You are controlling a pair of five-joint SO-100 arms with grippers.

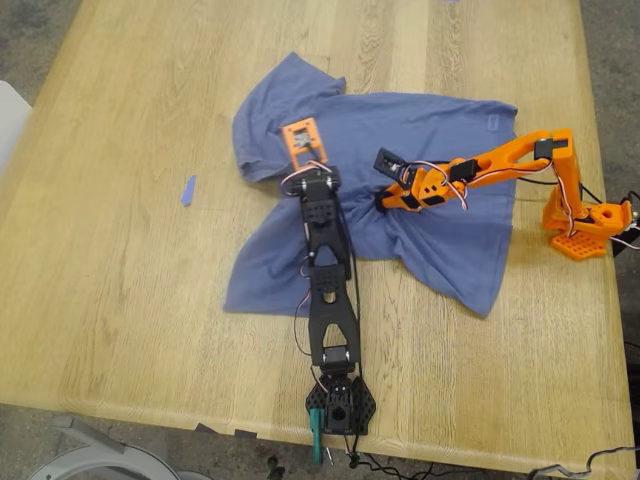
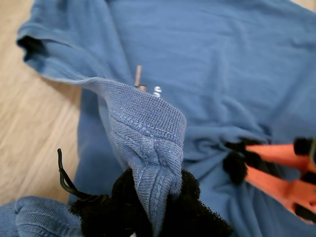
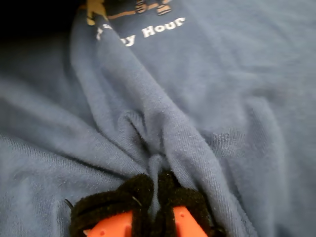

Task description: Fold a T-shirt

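- A small blue scrap (image 1: 187, 190) lies alone on the table (image 1: 110, 280), well apart from the cloth, toward the exterior view's left.
- The T-shirt (image 1: 420, 140) is spread rumpled over the middle of the table, one sleeve pointing to the far edge, its hem corner toward the exterior view's right.
- My first gripper (image 2: 155, 197), on the black arm (image 1: 328, 290) that reaches up from the near table edge, has its black-padded fingers (image 2: 123, 197) pressed together on a ribbed, stitched edge of the T-shirt; in the first wrist view that pinched fold stands lifted above the flat cloth.
- An orange plate (image 1: 303, 140) sits on that arm's tip, above the shirt.
- My second gripper (image 3: 153, 197), on the orange arm (image 1: 510, 155) coming in from the exterior view's right, has its padded fingers (image 3: 108, 202) closed on a ridge of bunched cloth at the shirt's middle.
- In the second wrist view pale lettering (image 3: 148, 32) shows on the cloth beyond the pinch.
- The orange arm's base (image 1: 585, 225) stands on bare table just beside the shirt.
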